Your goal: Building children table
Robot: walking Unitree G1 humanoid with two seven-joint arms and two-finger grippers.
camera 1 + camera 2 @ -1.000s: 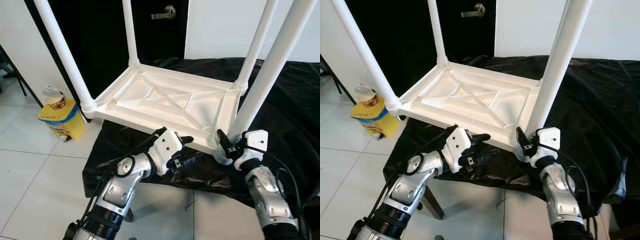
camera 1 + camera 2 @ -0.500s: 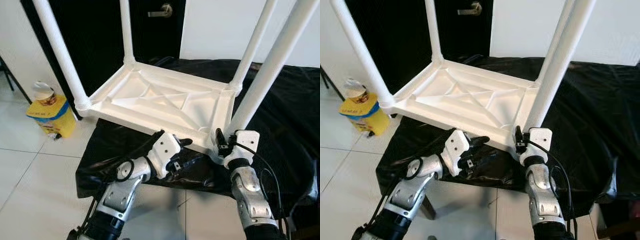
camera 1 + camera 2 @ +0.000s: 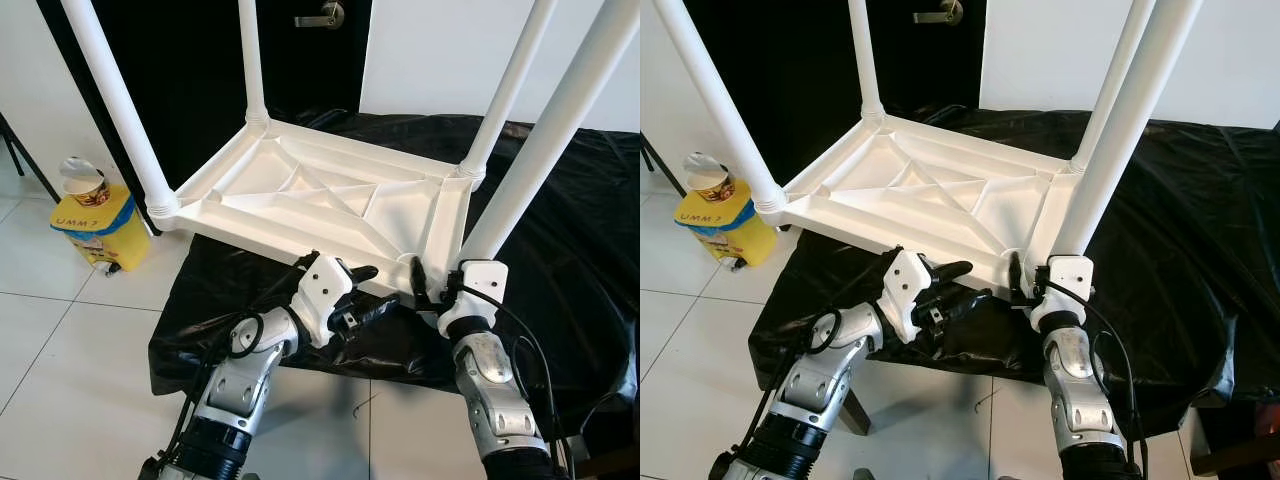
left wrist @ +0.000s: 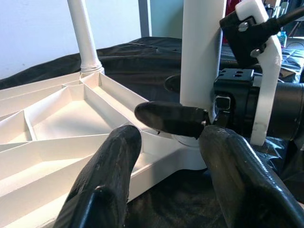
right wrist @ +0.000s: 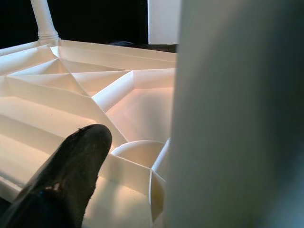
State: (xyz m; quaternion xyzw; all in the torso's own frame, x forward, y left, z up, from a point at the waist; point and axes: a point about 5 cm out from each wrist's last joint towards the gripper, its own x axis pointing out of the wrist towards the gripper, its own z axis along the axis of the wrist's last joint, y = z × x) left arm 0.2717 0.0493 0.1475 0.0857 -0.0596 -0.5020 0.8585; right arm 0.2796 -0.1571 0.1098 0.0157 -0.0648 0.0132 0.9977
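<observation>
Table (image 3: pixel 330 200), white plastic and turned upside down, lies on a black sheet (image 3: pixel 560 200) with its ribbed underside up; its near edge runs just ahead of both grippers. Four white legs stand up from its corners. The near right leg (image 3: pixel 545 150) rises directly in front of the right gripper (image 3: pixel 425 282), whose black fingers sit at that leg's foot against the corner socket; one finger (image 5: pixel 66 175) rests over the table's inner ribs with the leg beside it, but whether the fingers are clamped on the leg cannot be told. The left gripper (image 3: pixel 368 292) hangs just off the near edge, a little to the left of that same corner, its two fingers (image 4: pixel 107 185) spread apart and holding nothing, pointing toward the right gripper. A yellow bin (image 3: pixel 100 225) with a cup on it stands on the tiled floor (image 3: pixel 60 340), well off to the left of the left arm
</observation>
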